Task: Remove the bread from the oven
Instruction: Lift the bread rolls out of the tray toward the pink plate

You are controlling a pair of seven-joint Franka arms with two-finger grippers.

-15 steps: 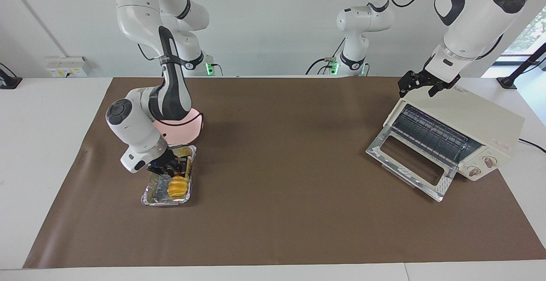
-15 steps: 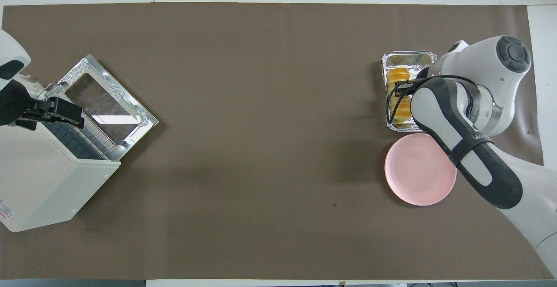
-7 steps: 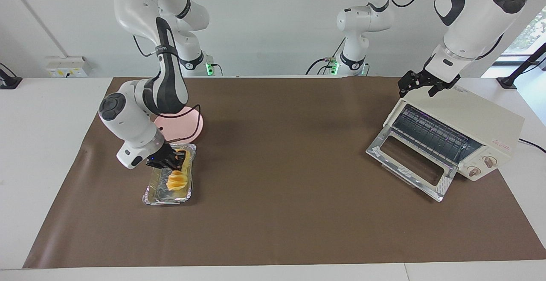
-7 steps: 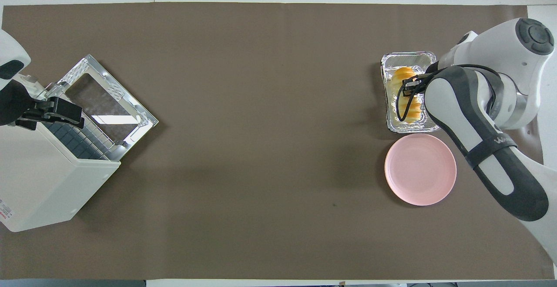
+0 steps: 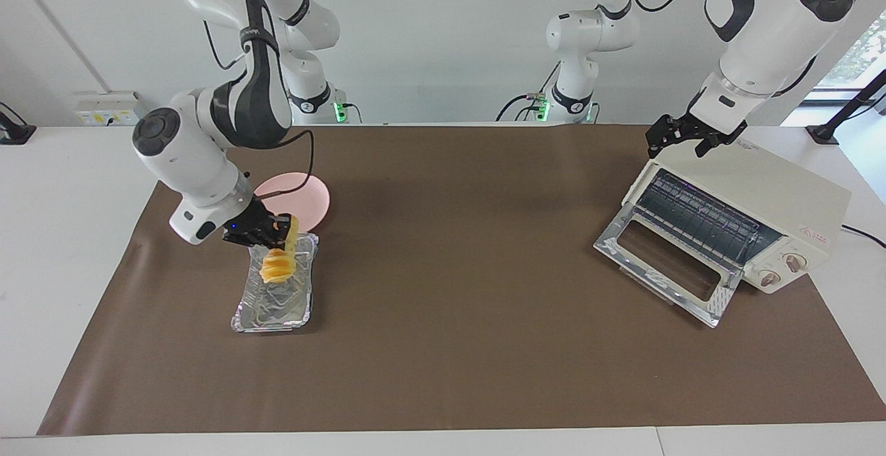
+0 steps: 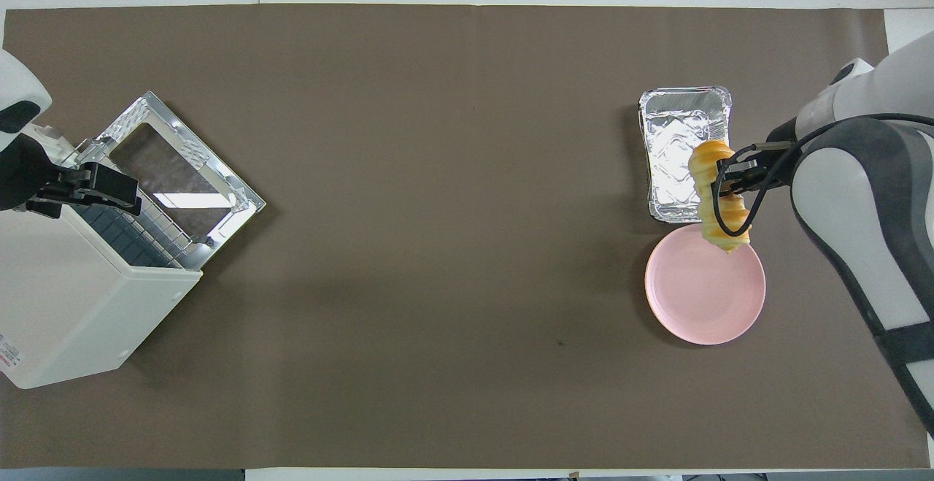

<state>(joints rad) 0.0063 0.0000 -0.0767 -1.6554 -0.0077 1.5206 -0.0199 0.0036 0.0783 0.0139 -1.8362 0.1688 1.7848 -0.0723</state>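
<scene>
My right gripper (image 5: 275,232) is shut on the bread (image 5: 277,264), a golden-yellow ridged loaf, and holds it tilted in the air over the silver foil tray (image 5: 272,302). In the overhead view the bread (image 6: 718,196) covers the edge of the tray (image 6: 675,138) that is beside the pink plate, with the right gripper (image 6: 731,183) across its middle. The cream-white oven (image 5: 765,189) stands at the left arm's end of the table with its glass door (image 5: 661,262) folded down. My left gripper (image 5: 682,139) waits at the oven's top corner.
A pink plate (image 5: 306,196) lies next to the foil tray, nearer to the robots; it also shows in the overhead view (image 6: 704,295). The oven (image 6: 66,298), its open door (image 6: 179,167) and the left gripper (image 6: 87,185) show in the overhead view. Brown mat (image 5: 457,248) covers the table.
My right gripper has risen with the bread, lifting it out of the foil tray and toward the pink plate. The tray is left bare. The left arm has not moved.
</scene>
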